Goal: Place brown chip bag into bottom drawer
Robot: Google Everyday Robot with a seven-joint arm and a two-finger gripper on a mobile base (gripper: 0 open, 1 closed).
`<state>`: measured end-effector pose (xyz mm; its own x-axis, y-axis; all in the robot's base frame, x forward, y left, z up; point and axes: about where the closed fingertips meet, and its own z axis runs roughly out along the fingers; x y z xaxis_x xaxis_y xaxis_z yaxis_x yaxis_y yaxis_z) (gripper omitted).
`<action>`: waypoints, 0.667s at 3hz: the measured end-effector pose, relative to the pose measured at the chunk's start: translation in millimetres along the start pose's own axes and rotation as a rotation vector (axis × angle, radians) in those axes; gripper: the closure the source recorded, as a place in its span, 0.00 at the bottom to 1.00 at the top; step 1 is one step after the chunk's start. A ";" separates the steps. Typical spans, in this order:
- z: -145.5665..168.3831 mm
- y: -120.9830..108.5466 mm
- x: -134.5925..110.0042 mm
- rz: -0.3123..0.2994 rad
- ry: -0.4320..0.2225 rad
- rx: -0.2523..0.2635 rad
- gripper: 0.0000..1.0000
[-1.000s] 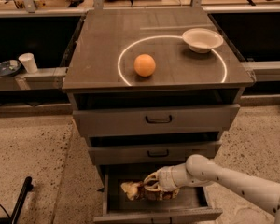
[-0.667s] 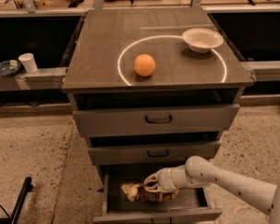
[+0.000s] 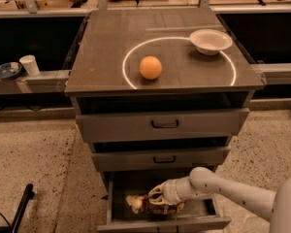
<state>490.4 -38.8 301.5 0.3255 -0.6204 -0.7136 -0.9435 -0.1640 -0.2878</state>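
The bottom drawer (image 3: 120, 214) of the grey cabinet is pulled open. The brown chip bag (image 3: 141, 204) lies inside it on the drawer floor, its pale yellow end pointing left. My gripper (image 3: 157, 199) reaches in from the right, low inside the drawer, directly over the bag's dark middle and touching it. The white arm (image 3: 223, 188) runs off to the lower right.
An orange (image 3: 150, 67) and a white bowl (image 3: 210, 41) sit on the cabinet top (image 3: 106, 42). The two upper drawers (image 3: 165, 124) with black handles stand slightly ajar above my arm. A white cup (image 3: 29, 64) and a dish (image 3: 7, 71) rest on the left ledge.
The gripper and the chip bag stay in nearly the same spot inside the bottom drawer; the gripper has moved down a little.
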 end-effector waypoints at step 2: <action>2.7 -0.2 7.5 0.057 -0.022 0.023 0.62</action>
<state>493.2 -41.4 294.5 0.2726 -0.6113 -0.7430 -0.9591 -0.1111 -0.2605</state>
